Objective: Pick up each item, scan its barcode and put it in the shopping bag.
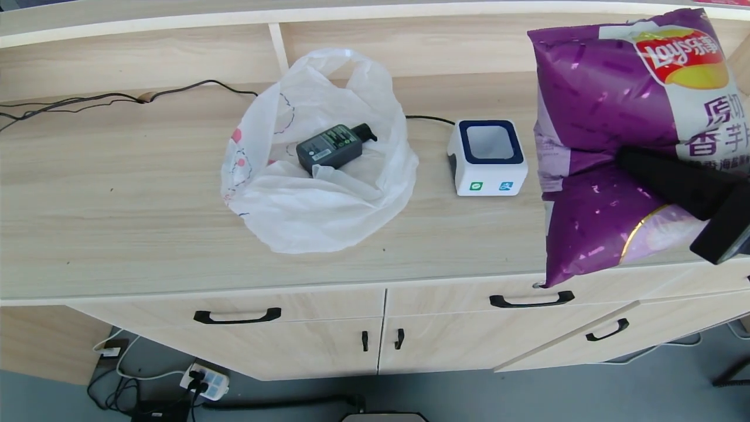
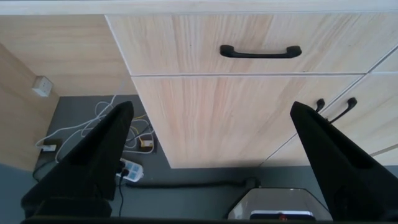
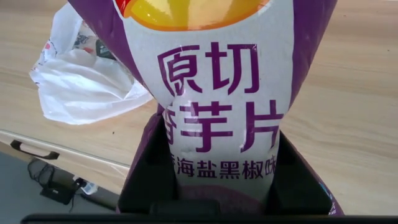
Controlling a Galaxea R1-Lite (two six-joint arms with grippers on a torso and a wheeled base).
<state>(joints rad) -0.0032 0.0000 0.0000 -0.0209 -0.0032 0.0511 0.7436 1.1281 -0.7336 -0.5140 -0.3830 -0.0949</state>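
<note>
purple puffy chip bag (image 1: 609, 117) with white panel sits creased in the clenched right gripper (image 3: 221, 177); left gripper (image 2: 211, 109) gapes empty.

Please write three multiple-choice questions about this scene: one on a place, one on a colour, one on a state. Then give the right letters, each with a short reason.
1. Where is the dark bottle? A in the shopping bag; B on the floor; C in a drawer.
2. Which colour is the chip bag mostly? A green; B purple; C red.
3. How is the right gripper? A open, empty; B shut on the chip bag; C open around the bottle.
1 A: it lies in the bag's open mouth. 2 B: purple foil dominates. 3 B: it pinches the bag.
</note>
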